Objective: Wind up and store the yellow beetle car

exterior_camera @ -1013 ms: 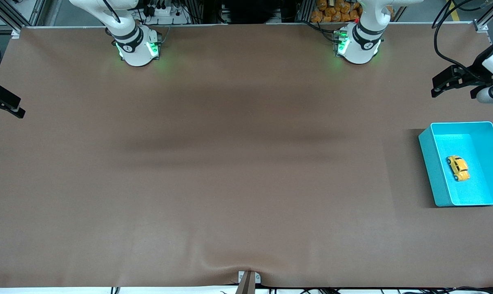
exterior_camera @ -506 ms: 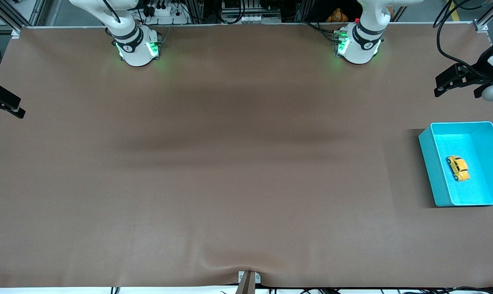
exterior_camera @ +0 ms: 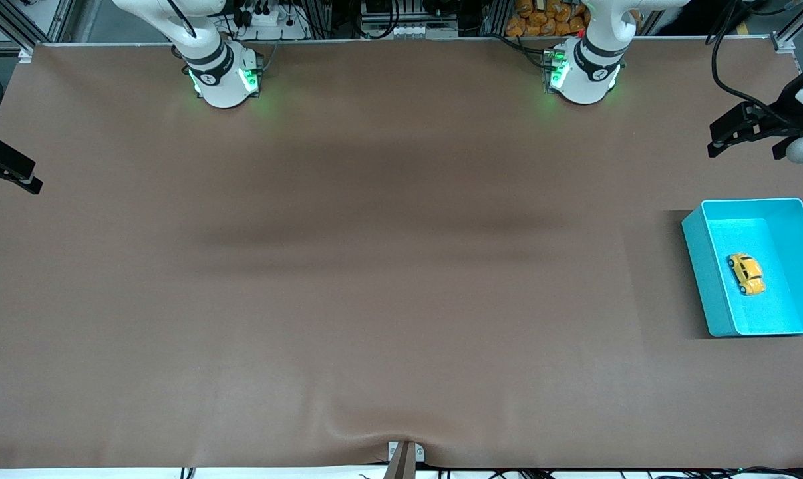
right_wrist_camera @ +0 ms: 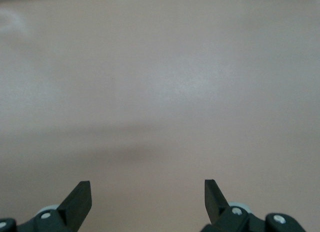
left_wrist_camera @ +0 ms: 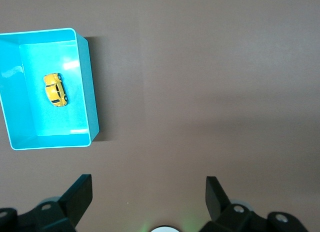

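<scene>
The yellow beetle car (exterior_camera: pixel 746 273) sits on its wheels on the floor of the teal bin (exterior_camera: pixel 697 256), which stands at the edge of the tabletop (exterior_camera: pixel 374 266) at my left arm's end, about midway between the edge along my bases and the edge nearest the front camera. The car rests roughly in the middle of the bin's floor, apart from all four walls. Its long axis runs slightly askew to the bin's long walls: one end points toward the edge along my bases and a little toward my right arm's end, the other toward the front camera's edge. Which end is the nose I cannot tell. The body is small, rounded and orange-yellow, with pale windows and dark wheels showing along its side, and it takes up only a small part of the bin's floor.

My left gripper (exterior_camera: pixel 747 130) hangs in the air over the tabletop's edge at my left arm's end, above bare brown surface between the bin and the corner by my left base. Its fingers (left_wrist_camera: pixel 77 194) are spread wide and hold nothing; its wrist view looks down on the bin and the car inside.

My right gripper (exterior_camera: pixel 8 169) waits over the tabletop's edge at my right arm's end, fingers (right_wrist_camera: pixel 80 197) likewise spread wide and empty, with only bare tabletop beneath it.
</scene>
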